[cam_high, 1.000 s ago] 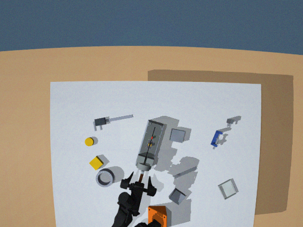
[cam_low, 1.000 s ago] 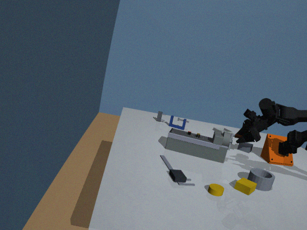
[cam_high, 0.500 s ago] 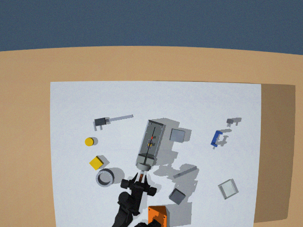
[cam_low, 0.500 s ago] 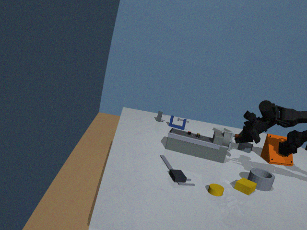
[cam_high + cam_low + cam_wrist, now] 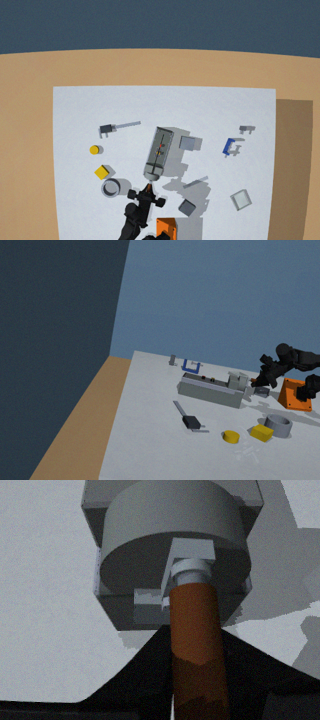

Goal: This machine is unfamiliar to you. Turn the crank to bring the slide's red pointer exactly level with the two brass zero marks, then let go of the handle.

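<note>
The grey-green machine (image 5: 155,144) (image 5: 209,395) lies lengthwise on the table, with a slotted top. Its red pointer (image 5: 160,145) (image 5: 203,377) stands apart from the brass zero marks (image 5: 158,153) (image 5: 212,379), a little farther from the crank end. The crank's pale arm (image 5: 192,548) is in front of the round hub (image 5: 175,512). The brown handle (image 5: 149,187) (image 5: 253,380) (image 5: 196,610) sticks out toward the arm. My gripper (image 5: 149,186) (image 5: 254,383) (image 5: 187,634) is shut on the handle, one finger at each side. The handle's far end is hidden in the wrist view.
Left of the machine are a dark tool with a long blade (image 5: 105,128), a yellow disc (image 5: 94,149), a yellow block (image 5: 101,172) and a grey ring (image 5: 103,189). Right are grey blocks (image 5: 187,143) (image 5: 187,207), a blue bracket (image 5: 227,146) and a tray (image 5: 233,202). An orange wedge (image 5: 165,227) stands near the arm.
</note>
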`<state>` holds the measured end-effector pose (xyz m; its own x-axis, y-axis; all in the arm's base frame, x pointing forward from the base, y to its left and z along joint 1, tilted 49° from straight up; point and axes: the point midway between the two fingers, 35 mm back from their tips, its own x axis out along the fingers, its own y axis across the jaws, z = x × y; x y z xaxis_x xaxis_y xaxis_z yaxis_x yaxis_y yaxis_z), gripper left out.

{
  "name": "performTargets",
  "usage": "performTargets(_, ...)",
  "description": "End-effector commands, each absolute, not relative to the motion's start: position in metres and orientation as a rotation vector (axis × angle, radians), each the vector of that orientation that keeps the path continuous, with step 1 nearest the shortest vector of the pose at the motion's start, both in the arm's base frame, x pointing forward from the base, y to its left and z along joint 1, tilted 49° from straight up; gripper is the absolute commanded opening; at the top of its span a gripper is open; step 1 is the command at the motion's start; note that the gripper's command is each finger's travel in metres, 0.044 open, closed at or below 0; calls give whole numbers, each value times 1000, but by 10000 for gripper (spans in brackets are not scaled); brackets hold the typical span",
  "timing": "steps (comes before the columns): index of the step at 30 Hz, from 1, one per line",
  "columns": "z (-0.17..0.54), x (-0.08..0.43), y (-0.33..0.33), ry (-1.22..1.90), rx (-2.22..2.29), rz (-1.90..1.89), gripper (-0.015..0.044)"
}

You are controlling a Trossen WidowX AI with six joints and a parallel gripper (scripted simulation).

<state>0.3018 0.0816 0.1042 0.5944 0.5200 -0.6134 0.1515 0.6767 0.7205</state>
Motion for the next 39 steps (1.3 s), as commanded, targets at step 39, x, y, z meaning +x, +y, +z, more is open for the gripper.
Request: performTargets(39, 116, 304, 93, 930, 828, 245, 0)
